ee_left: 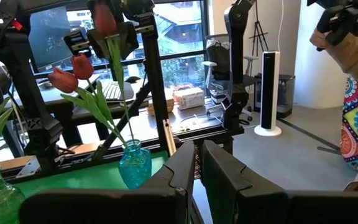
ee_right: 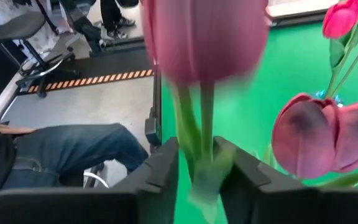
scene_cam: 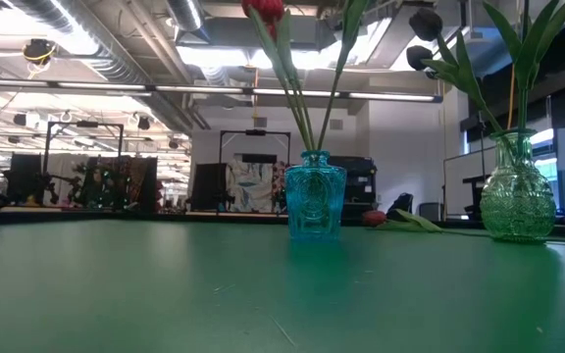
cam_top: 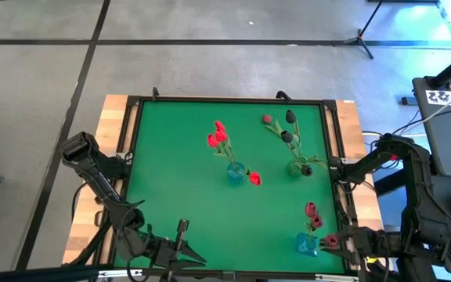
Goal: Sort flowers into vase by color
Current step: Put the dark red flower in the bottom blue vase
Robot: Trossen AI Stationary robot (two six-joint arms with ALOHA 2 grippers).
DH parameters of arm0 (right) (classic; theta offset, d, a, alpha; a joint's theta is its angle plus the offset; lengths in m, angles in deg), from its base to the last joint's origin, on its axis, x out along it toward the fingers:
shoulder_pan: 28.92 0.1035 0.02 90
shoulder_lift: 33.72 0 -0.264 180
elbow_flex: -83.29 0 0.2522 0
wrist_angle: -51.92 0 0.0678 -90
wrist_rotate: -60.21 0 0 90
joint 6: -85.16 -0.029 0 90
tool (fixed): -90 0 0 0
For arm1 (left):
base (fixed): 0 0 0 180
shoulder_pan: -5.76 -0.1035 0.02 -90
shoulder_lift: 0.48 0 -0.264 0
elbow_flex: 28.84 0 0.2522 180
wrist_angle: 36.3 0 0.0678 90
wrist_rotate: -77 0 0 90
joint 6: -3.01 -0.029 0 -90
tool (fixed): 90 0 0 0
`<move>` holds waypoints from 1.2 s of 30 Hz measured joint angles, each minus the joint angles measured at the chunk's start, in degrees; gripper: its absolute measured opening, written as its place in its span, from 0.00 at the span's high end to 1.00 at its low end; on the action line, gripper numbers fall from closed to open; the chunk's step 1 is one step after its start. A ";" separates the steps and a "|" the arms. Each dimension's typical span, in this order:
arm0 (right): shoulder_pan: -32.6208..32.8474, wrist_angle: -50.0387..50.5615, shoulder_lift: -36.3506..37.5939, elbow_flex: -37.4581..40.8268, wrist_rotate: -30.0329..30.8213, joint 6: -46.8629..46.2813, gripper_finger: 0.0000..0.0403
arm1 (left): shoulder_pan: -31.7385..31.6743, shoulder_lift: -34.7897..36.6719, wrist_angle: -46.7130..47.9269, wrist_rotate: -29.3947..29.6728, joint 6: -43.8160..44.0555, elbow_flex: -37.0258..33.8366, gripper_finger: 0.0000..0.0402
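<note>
Where the green table (cam_top: pixel 171 180) fills the middle of the high view, three glass vases stand on it. A blue vase (cam_top: pixel 235 171) near the centre holds three bright red tulips (cam_top: pixel 218 137), and a fourth red tulip leans out of it to the right. A clear greenish vase (cam_top: pixel 298 167) toward the upper right holds about three dark maroon tulips (cam_top: pixel 290 117), with one pink head (cam_top: pixel 267 119) at their left. A second blue vase (cam_top: pixel 307 244) at the lower right holds three dusty pink tulips (cam_top: pixel 312 211).

The right gripper (cam_top: pixel 341 243) sits at the lower right of the high view, just beside that second blue vase. In the right wrist view its fingers (ee_right: pixel 160 168) stand a little apart with the green stem of a pink tulip (ee_right: pixel 204 37) between them, and the stem looks to touch both inner faces, though whether it is truly clamped or only loosely flanked I cannot tell. Two more pink heads (ee_right: pixel 328 137) show at the right of that view.

The left gripper (cam_top: pixel 186 252) waits at the lower edge of the high view, left of centre, with its fingers (ee_left: pixel 179 168) nearly together and nothing between them.

In the low view the centre blue vase (scene_cam: pixel 315 194) and the greenish vase (scene_cam: pixel 516 196) stand upright, well apart.
</note>
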 joint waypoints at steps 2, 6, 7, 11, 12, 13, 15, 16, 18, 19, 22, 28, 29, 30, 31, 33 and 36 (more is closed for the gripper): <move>-0.33 -0.02 -0.02 0.00 -0.95 -0.01 0.70 | 0.00 0.00 0.01 0.00 0.06 -0.01 0.93; -1.84 0.02 -0.04 0.00 -3.18 0.09 0.62 | 0.00 0.00 0.02 -0.87 0.89 0.00 0.93; -2.17 0.08 -0.03 0.00 -3.79 0.21 0.60 | 0.02 0.00 0.03 -0.83 1.50 0.00 0.93; -2.25 0.15 0.55 0.00 -4.71 0.51 0.55 | 0.00 0.00 1.37 1.77 4.21 0.00 0.91; -2.17 0.47 0.66 -0.16 -4.73 0.55 0.54 | -0.04 0.00 2.18 2.54 4.71 0.00 0.90; -2.06 0.74 0.66 -0.42 -4.77 0.61 0.54 | -0.04 0.00 2.95 3.14 5.35 0.00 0.89; -2.04 1.22 0.66 -1.02 -4.86 0.66 0.54 | -0.04 0.00 3.50 3.75 6.27 0.00 0.87; -2.06 1.26 0.69 -1.22 -4.77 0.66 0.54 | -0.04 0.00 3.67 3.82 6.85 0.00 0.86; -2.11 1.53 0.71 -1.36 -4.80 0.66 0.54 | -0.04 0.02 4.09 3.82 7.24 0.00 0.84; -2.12 1.55 0.71 -1.42 -5.29 0.66 0.54 | -0.04 0.02 4.15 3.84 7.26 0.00 0.83; -2.11 1.50 0.74 -1.49 -7.73 0.02 0.54 | -0.03 0.02 3.52 7.20 7.83 0.00 0.79; -4.34 2.64 2.95 -1.57 -15.23 -4.14 0.47 | -0.23 0.02 3.48 12.54 9.54 0.00 0.70; -4.88 3.17 3.42 -1.57 -18.08 -5.53 0.45 | -0.33 0.02 3.48 12.91 10.24 0.00 0.69; -5.54 3.63 3.93 -1.56 -21.38 -6.77 0.44 | -0.46 0.13 3.49 13.19 10.78 0.00 0.67; -6.37 3.62 4.69 -1.53 -25.72 -7.39 0.42 | -0.62 0.52 3.79 13.49 11.54 0.00 0.66; -8.73 3.45 6.77 -1.69 -34.76 -8.41 0.40 | -1.29 1.88 4.07 13.84 12.58 0.00 0.63; -11.64 3.08 9.93 -3.72 -41.41 -10.47 0.39 | -1.98 4.60 6.16 13.78 13.51 0.04 0.62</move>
